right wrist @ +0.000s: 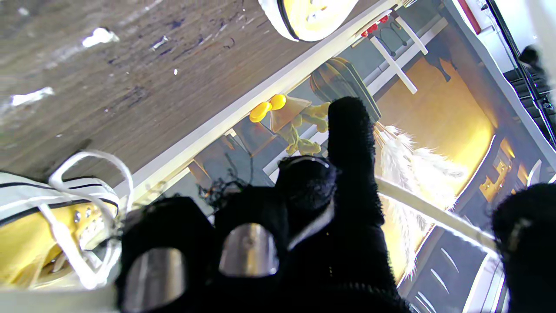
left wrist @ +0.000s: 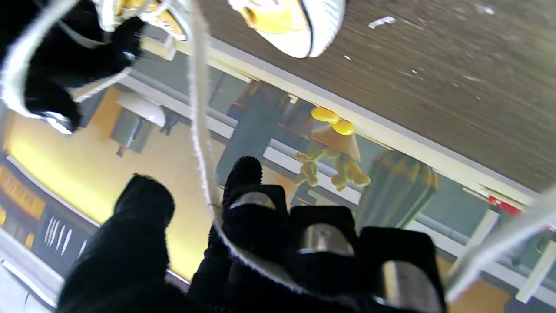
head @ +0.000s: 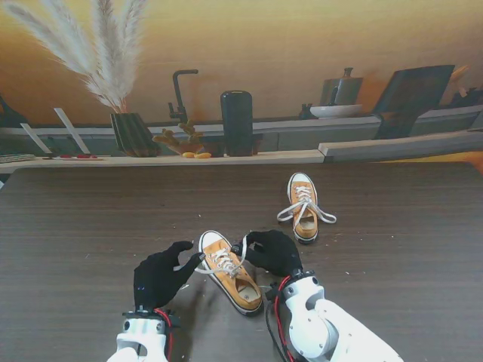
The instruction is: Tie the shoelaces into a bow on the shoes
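Our left hand [head: 157,277] sits left of the near shoe [head: 230,271], fingers [left wrist: 245,174] curled round a lace [left wrist: 200,130]; our right hand [head: 273,252] pinches lace at its right side.

Two mustard-yellow canvas shoes, the near shoe [head: 230,273] and the far shoe [head: 304,207], have white rubber toe caps, white soles with a thin dark stripe, and white laces [head: 223,262]. Both hands, the left hand [head: 157,279] and the right hand [head: 273,252], wear black gloves above white arm casings with red cables. The surface [head: 83,226] is dark brown streaked woodgrain. Behind it the wall [head: 302,45] glows amber yellow.
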